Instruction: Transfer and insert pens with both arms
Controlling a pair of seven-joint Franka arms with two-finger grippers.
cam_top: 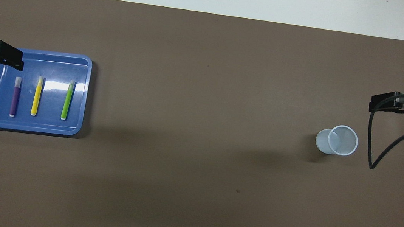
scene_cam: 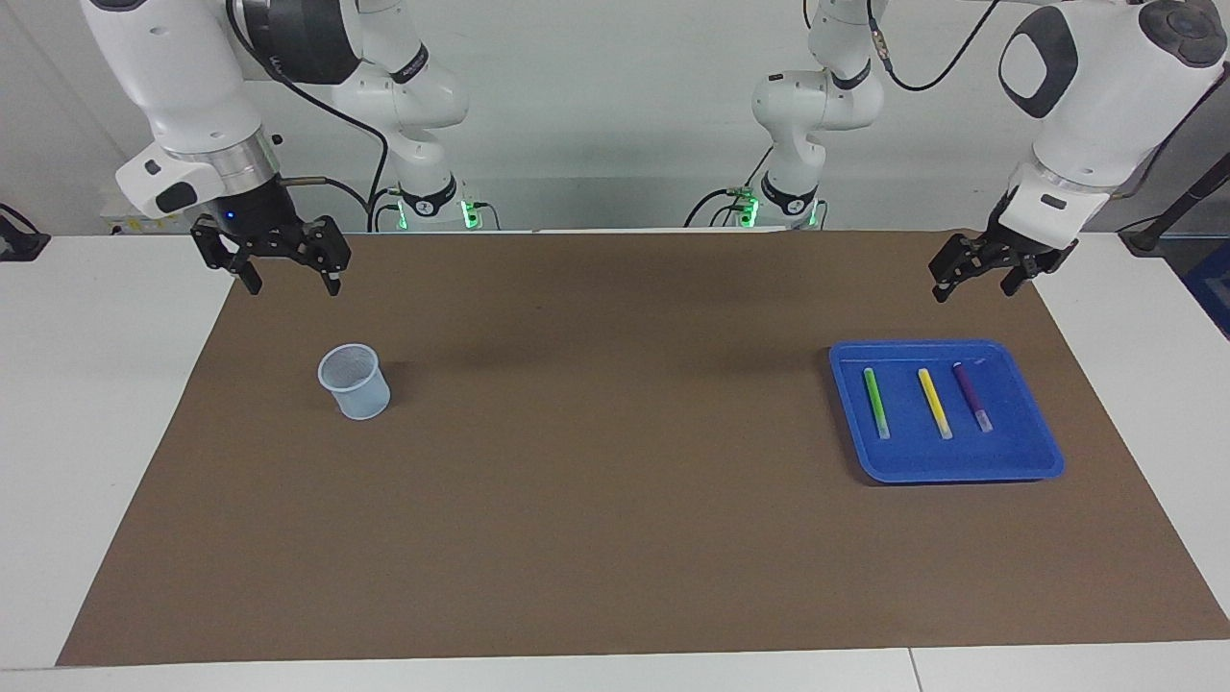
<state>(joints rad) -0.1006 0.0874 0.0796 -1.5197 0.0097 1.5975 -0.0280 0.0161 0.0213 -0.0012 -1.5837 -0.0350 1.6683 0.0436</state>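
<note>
Three pens [scene_cam: 927,402] lie near the raised left hand [scene_cam: 980,276].

Three pens [scene_cam: 927,402] in blue tray [scene_cam: 1033,459], cup [scene_cam: 356,383] apart

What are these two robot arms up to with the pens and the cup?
Nothing is being handled yet. Three pens, green, yellow and purple, lie side by side in a blue tray at the left arm's end of the table. A pale cup stands upright at the right arm's end. The left gripper hangs open in the air above the brown mat's edge beside the tray, and the right gripper hangs open above the mat's edge near the cup. Both are empty, and no pen is in the cup.
</note>
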